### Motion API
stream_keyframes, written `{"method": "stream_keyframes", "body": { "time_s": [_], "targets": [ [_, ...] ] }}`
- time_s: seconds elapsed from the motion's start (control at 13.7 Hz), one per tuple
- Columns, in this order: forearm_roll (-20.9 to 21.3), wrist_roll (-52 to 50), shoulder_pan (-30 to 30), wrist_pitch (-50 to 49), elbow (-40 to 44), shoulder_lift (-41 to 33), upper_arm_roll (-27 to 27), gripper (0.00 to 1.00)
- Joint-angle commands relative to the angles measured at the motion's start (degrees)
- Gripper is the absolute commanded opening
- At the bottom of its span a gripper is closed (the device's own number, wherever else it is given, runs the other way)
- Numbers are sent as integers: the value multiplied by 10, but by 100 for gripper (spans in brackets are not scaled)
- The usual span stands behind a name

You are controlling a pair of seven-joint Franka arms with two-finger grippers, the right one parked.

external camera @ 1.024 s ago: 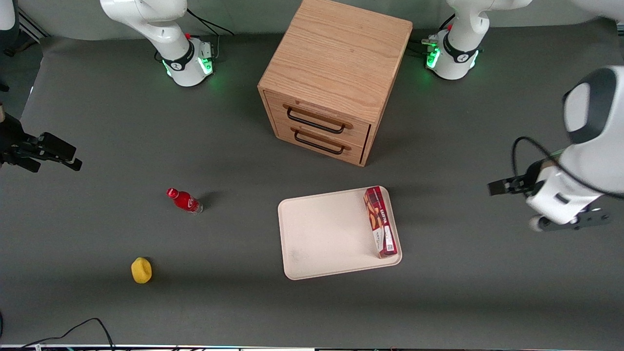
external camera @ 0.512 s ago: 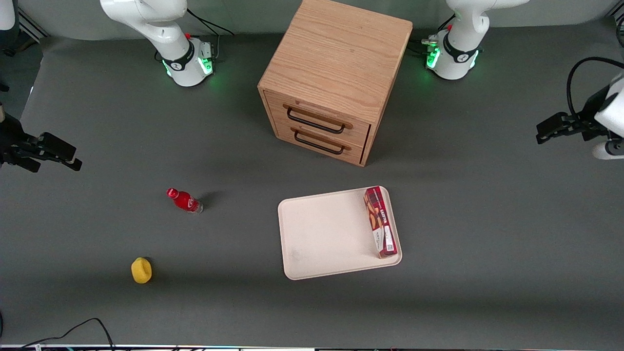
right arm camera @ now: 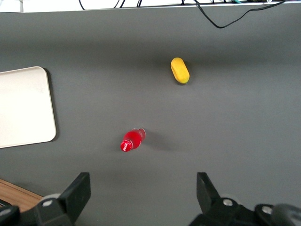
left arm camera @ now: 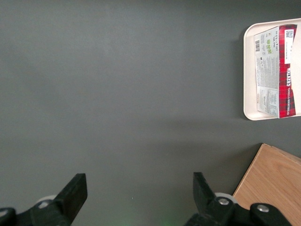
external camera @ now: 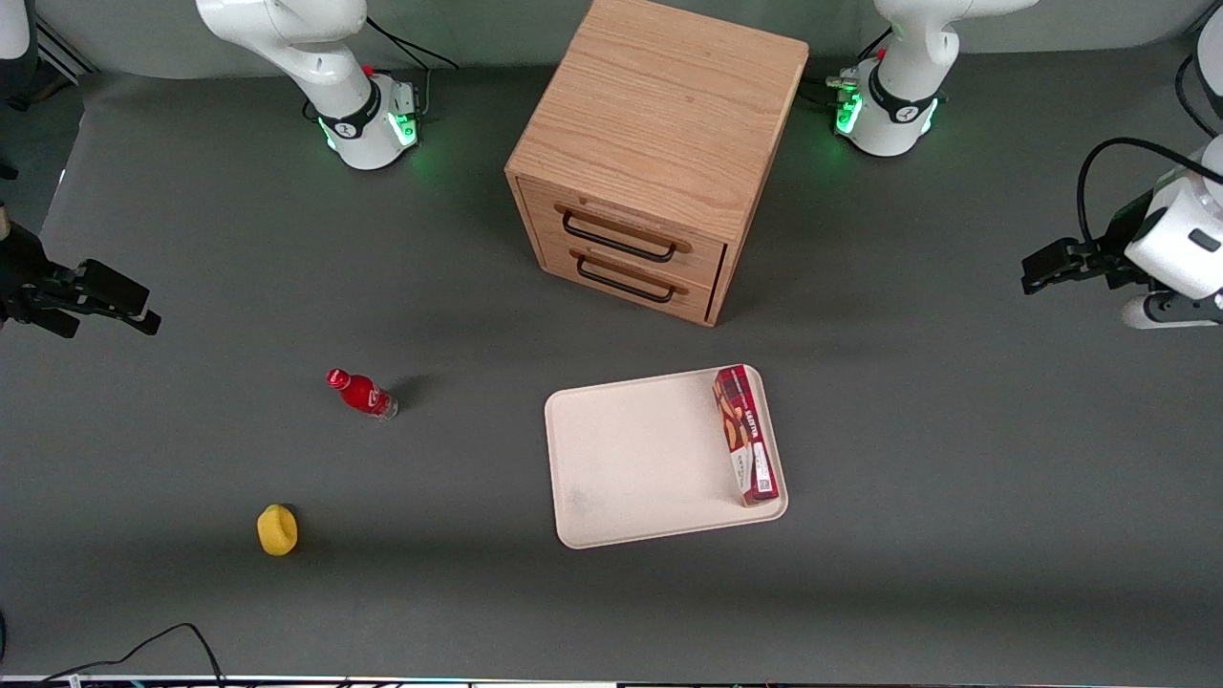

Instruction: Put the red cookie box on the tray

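Nearest the front camera a yellow object [external camera: 277, 530] lies on the grey table [external camera: 955, 535] toward the parked arm's end, at about 7 o'clock from the small red bottle [external camera: 361, 393]. The tray [external camera: 631, 459] sits mid-table at 6 o'clock from the wooden drawer cabinet [external camera: 654, 153], and the red cookie box [external camera: 747, 435] stands on its long narrow side inside it, along the rim on the working arm's side. Farther off, at 2 o'clock from the tray, the left gripper [left arm camera: 138, 197] hovers over bare table well apart from the box, fingers spread wide and holding nothing
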Motion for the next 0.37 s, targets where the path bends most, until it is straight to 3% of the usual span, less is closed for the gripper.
{"method": "stream_keyframes", "body": {
  "time_s": [0.0,0.29],
  "targets": [
    [-6,-5,1,-5,31,24,3,100],
    [-2,-5,0,-9,35,27,3,100]
  ]
}}
